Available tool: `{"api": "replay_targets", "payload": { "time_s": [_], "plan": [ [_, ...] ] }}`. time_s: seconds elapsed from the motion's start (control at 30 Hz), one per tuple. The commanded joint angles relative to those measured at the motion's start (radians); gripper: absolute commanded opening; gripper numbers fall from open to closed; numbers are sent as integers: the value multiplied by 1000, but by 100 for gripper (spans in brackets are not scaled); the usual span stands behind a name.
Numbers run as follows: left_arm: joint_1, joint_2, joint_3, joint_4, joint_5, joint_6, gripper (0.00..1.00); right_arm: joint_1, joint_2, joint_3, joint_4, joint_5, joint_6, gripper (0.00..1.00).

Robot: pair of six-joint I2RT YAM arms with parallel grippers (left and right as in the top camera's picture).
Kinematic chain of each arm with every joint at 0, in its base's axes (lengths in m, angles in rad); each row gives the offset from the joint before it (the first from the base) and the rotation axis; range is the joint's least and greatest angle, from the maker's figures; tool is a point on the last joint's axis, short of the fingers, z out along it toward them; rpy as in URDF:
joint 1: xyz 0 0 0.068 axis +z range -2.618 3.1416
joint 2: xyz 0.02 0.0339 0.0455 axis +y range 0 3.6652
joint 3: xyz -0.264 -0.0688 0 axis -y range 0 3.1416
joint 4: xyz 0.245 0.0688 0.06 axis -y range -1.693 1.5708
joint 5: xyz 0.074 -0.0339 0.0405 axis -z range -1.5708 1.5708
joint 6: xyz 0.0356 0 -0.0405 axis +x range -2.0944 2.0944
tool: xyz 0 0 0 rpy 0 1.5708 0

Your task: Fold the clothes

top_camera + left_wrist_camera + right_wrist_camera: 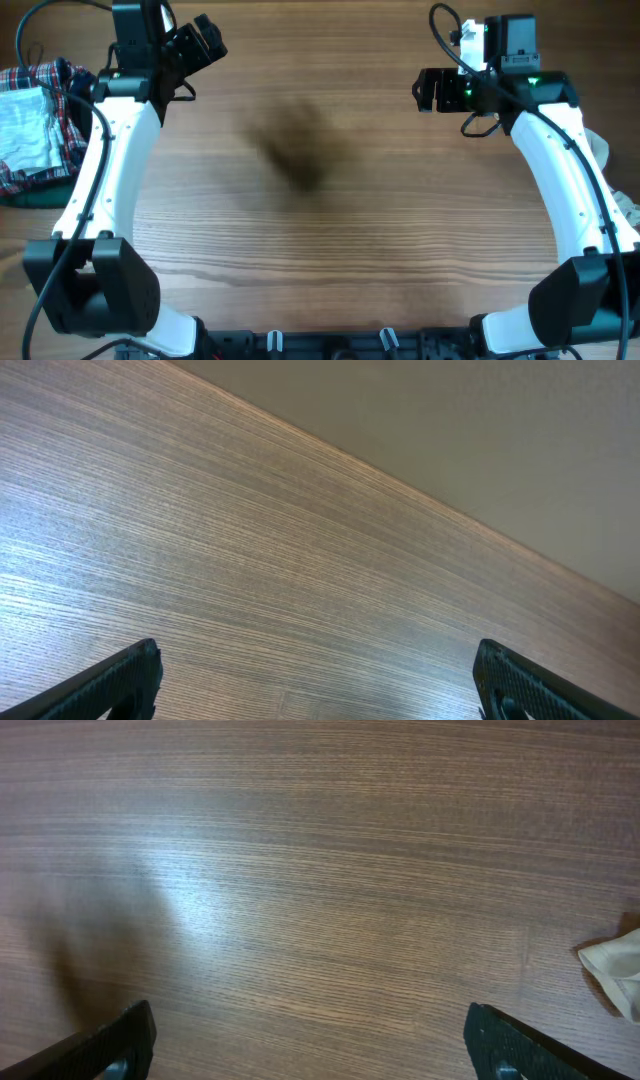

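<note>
The clothes pile [35, 125] sits at the left edge of the tabletop [330, 260]. It has a checked piece and a pale striped piece, folded and stacked. Part of it hangs past the edge of the picture. A cream cloth [607, 152] lies at the right edge, half hidden behind the right arm.

The left hand [205, 40] is up near the far left corner, close to the pile but not touching it. Its fingers are spread wide and hold nothing. From its own camera you see only wood between the fingers, then the far edge of the tabletop and a plain wall [480, 430] behind it.

The right hand [430, 90] is near the far right side, well apart from the left hand. Its fingers are spread wide too, with nothing in them. Its camera shows bare wood under it and a corner of the cream cloth off to one side.

Between the two hands is a big stretch of bare wood. A dark blur [295, 150] shows in the middle of it. I cannot tell what it is.
</note>
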Motion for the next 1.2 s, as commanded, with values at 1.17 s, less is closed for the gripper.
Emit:
{"api": "replay_targets", "payload": {
  "time_s": [1.17],
  "plan": [
    [3,10,0,-1,-17,4,100,3,-1431,-654,92,-14,30,100]
  ]
}}
